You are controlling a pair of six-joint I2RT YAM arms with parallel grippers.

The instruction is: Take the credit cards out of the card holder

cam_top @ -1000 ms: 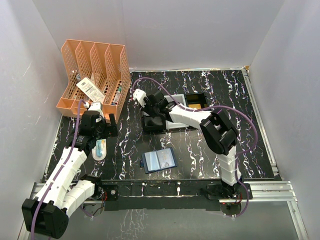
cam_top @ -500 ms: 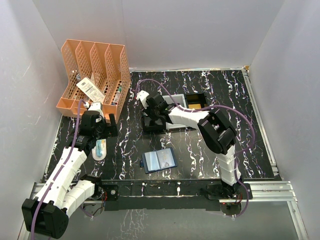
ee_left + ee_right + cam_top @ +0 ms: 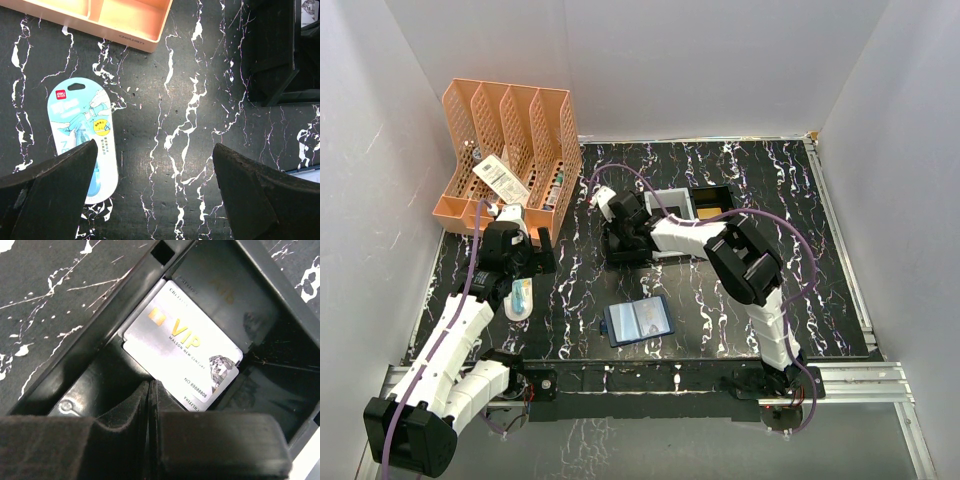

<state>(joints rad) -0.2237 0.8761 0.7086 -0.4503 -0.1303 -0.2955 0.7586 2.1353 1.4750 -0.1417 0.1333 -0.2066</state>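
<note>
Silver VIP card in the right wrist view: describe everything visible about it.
The silver VIP card is a thin, glossy rectangle with gold lettering, a printed number and a diamond graphic at one corner. It lies flat, face up, inside a black tray compartment, overlapping another silver card. The right gripper, shut, sits by its edge; contact is unclear.

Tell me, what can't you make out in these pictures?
- Wallet, overhead view: too small to tell whether cards remain in its slots. The left wrist view's edge cuts most of it off.
- Reflection of the silver VIP card in the black tray, right wrist view: lettering too dim to read.
- Right claw, overhead view: tips lost in the black tray.
</note>
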